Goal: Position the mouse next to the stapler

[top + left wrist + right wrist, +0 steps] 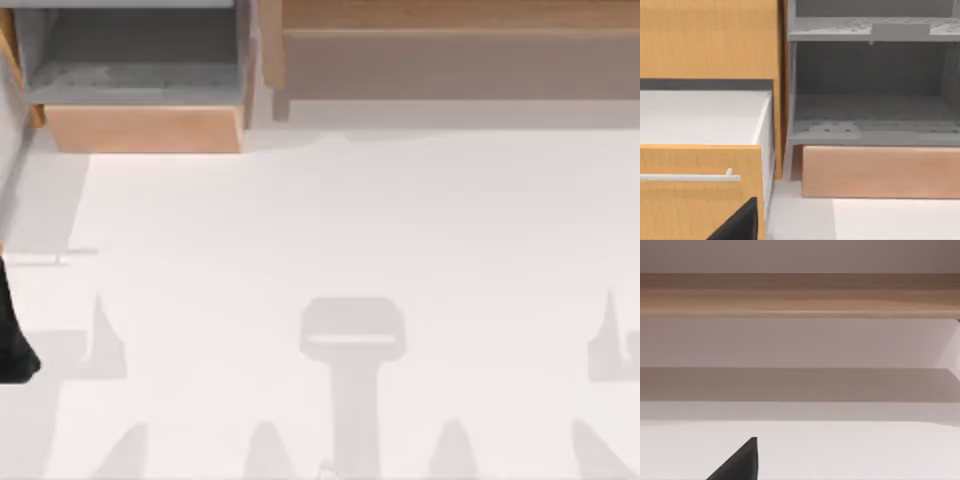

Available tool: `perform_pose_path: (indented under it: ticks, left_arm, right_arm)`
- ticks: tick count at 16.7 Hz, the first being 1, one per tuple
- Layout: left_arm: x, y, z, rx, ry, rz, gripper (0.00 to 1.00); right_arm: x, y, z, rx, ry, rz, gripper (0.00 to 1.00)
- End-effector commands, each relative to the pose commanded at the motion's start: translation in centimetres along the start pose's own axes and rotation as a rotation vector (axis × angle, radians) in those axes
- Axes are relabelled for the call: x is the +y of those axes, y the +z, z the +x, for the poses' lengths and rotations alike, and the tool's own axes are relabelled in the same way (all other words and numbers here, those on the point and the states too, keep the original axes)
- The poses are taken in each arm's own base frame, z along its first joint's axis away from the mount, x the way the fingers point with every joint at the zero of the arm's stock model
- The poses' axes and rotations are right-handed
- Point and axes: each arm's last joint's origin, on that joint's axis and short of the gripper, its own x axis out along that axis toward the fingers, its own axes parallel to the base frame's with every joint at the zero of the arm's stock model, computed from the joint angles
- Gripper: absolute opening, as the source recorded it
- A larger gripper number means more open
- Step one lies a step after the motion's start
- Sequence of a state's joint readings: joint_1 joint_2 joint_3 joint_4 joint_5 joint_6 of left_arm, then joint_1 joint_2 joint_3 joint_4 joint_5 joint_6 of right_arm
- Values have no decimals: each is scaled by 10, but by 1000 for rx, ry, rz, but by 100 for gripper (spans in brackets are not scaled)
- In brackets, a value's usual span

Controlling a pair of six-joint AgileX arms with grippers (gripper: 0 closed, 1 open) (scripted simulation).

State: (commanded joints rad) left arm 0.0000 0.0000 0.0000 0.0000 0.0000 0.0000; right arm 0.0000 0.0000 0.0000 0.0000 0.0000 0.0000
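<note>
Fingers: whether spread or pressed together cannot be told for either arm; one black wedge-shaped tip of the left gripper (740, 224) is seen at the lower left of the left wrist view, and a like tip of the right gripper (740, 462) at the lower left of the right wrist view. Nothing is seen to be held or touched.
White flat table (350, 220): spread across the top view, crossed by grey shadows.
Long light-wood shelf (450, 15): along the upper right.
Grey open-fronted cabinet (140, 60): upper left, with a pale wooden base board.
Orange-wood drawer (700, 200): pulled open, white inside, faced by the left wrist camera.
Black left arm (15, 330): at the left edge, judged parked.
White bar handle (690, 176): on the drawer front.
Mouse and stapler: their places cannot be told, so direction, long axis and nearer arm are left unjudged; the mouse must first be found.
</note>
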Motion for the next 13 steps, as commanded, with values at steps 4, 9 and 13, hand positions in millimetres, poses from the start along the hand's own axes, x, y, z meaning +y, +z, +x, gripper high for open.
perform_pose_path:
  ticks: [4,9,13]
  left_arm:
    - [0,6,0,18,-2,-3,100]
    - [4,57,9,160,22,26,100]
    - [11,123,50,373,28,65,100]
  right_arm:
    - [0,0,0,0,0,0,100]
    - [0,0,0,0,0,0,100]
    - [0,0,0,0,0,0,100]
